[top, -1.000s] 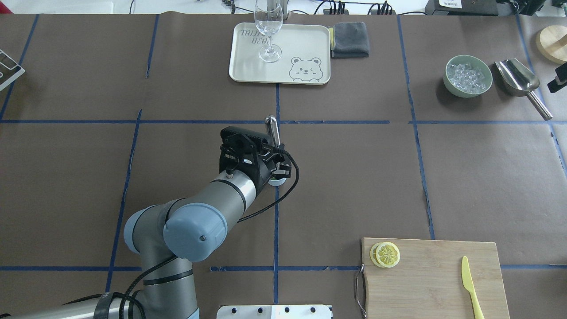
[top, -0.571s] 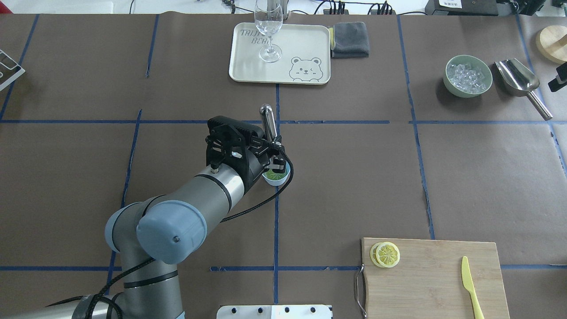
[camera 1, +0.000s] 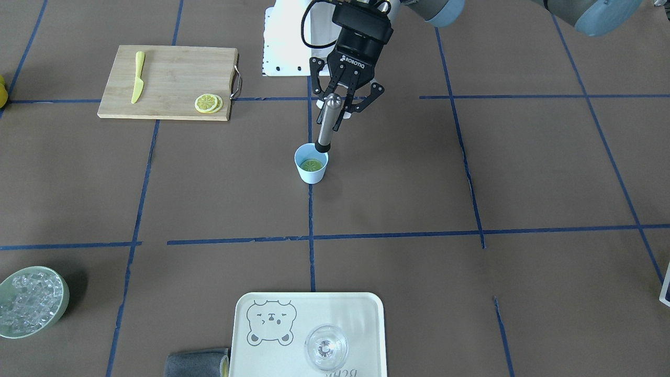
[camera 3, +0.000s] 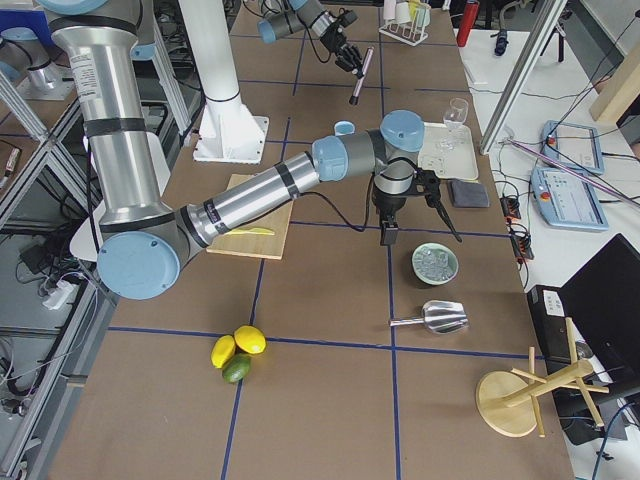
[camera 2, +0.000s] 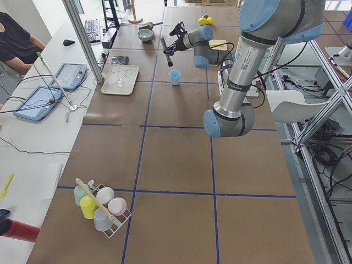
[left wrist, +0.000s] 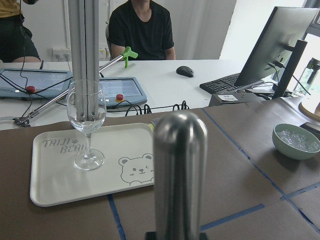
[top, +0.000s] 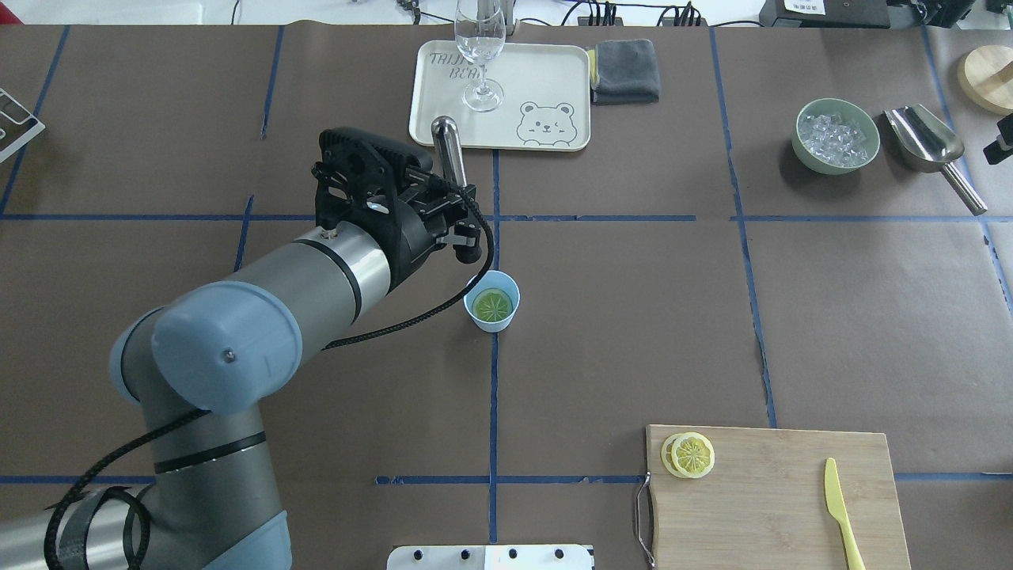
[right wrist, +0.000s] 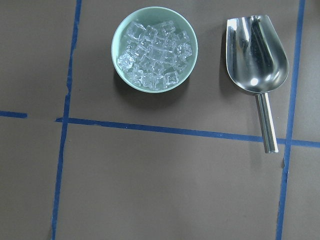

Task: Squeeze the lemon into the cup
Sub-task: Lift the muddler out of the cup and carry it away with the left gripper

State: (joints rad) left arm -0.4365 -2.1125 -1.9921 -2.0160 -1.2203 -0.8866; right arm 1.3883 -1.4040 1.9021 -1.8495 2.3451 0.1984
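Note:
The small pale blue cup (top: 492,299) stands at the table's middle with one lemon slice (top: 491,303) lying flat inside; cup (camera 1: 311,163) and slice (camera 1: 311,165) also show in the front view. My left gripper (top: 457,202) is shut on a steel rod (top: 449,154) and holds it raised, behind and left of the cup. The rod (camera 1: 327,125) hangs from that gripper (camera 1: 337,107) and shows in the lower middle of the left wrist view (left wrist: 180,170). Two more lemon slices (top: 688,455) lie on the cutting board (top: 775,514). My right gripper (camera 3: 388,232) hangs beside the ice bowl; it is open.
A yellow plastic knife (top: 839,507) lies on the board. A tray (top: 554,87) with a wine glass (top: 479,47) and a grey cloth (top: 627,70) are at the back. A green bowl of ice (top: 837,134) and a steel scoop (top: 930,146) are at the far right.
My left gripper has lifted the steel rod out of the cup and drawn back and to the left. The cup and the slice inside it are now uncovered.

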